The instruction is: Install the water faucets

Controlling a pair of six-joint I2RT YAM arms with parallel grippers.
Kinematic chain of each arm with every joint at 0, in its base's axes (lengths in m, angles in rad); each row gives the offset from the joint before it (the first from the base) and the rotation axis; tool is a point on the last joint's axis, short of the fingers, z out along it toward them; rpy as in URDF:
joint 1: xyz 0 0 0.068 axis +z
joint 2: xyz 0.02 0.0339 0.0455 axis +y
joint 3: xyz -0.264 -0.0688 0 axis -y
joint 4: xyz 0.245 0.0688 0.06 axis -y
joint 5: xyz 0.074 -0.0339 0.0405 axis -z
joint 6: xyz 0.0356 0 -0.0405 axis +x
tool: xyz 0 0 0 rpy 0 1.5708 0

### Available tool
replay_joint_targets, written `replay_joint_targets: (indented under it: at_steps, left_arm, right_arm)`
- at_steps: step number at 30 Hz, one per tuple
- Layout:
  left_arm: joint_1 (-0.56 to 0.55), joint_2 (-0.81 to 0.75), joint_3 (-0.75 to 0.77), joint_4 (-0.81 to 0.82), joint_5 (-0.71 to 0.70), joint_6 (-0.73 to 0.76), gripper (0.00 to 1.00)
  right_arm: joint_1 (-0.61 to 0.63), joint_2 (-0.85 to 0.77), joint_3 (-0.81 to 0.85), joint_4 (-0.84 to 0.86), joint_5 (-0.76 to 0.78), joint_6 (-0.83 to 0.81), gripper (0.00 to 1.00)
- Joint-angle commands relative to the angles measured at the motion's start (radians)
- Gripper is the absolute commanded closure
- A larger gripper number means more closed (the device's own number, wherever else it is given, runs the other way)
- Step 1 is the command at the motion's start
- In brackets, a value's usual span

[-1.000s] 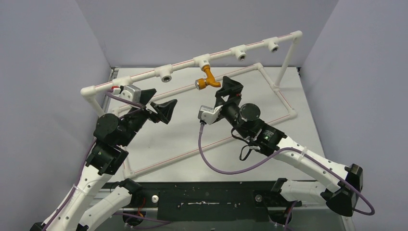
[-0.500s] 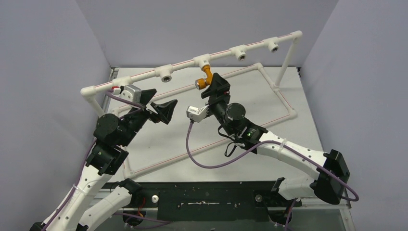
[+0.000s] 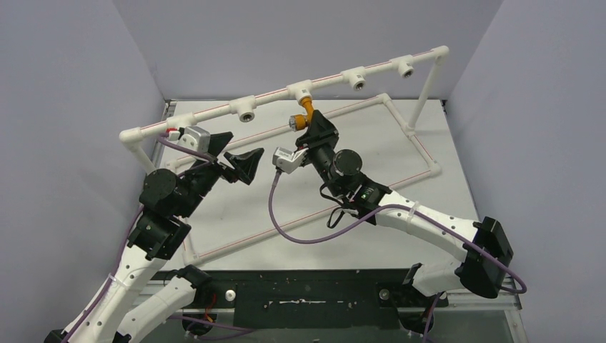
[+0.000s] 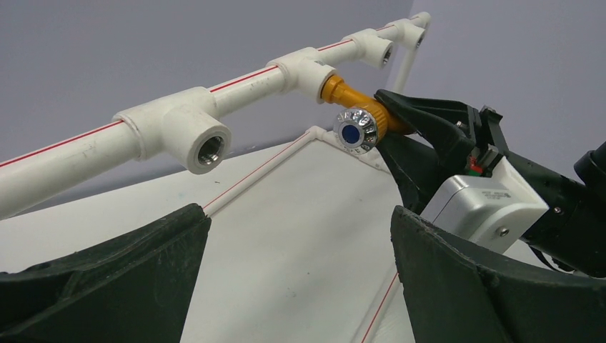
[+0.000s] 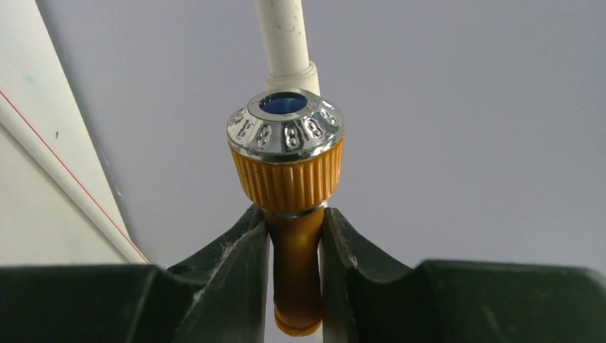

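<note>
The faucet (image 5: 286,157) hung from a tee on the white pipe rail (image 3: 271,94), apparently screwed in, above a pale grey table (image 3: 386,150) enclosed by plain lilac walls (image 3: 286,36). The right gripper (image 5: 295,221) was clamped on its orange body just under the silvery knob. The left gripper (image 3: 236,151) gaped wide, holding nothing.

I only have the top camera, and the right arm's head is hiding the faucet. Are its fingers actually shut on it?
Observer: Yes. The right wrist view shows the right fingers pinching the faucet on its orange stem, just below the ribbed knob.
Operator: Anything in the left fingers?
Observer: No. In the left wrist view the left fingers stand wide apart with nothing between them.
Operator: What's on the faucet's silver cap?
Observer: The silver cap has a blue disc at its centre.
</note>
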Motion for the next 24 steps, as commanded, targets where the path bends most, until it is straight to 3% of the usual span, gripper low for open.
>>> replay_joint_targets:
  at_steps: [1, 11, 18, 24]
  left_arm:
    - [-0.005, -0.005, 0.037, 0.024, -0.002, 0.008, 0.03]
    - [-0.005, -0.004, 0.036, 0.024, -0.003, 0.008, 0.03]
    - [-0.005, -0.011, 0.037, 0.024, -0.003, 0.008, 0.03]
    - [-0.005, -0.016, 0.038, 0.024, -0.002, 0.008, 0.03]
  right_arm:
    - [0.009, -0.022, 0.000, 0.220, -0.006, 0.264, 1.00]
    - [0.011, -0.030, -0.081, 0.483, 0.085, 0.979, 1.00]
    - [0.010, -0.007, -0.037, 0.422, 0.205, 1.511, 1.00]
    - [0.004, -0.011, -0.041, 0.412, 0.254, 1.835, 1.00]
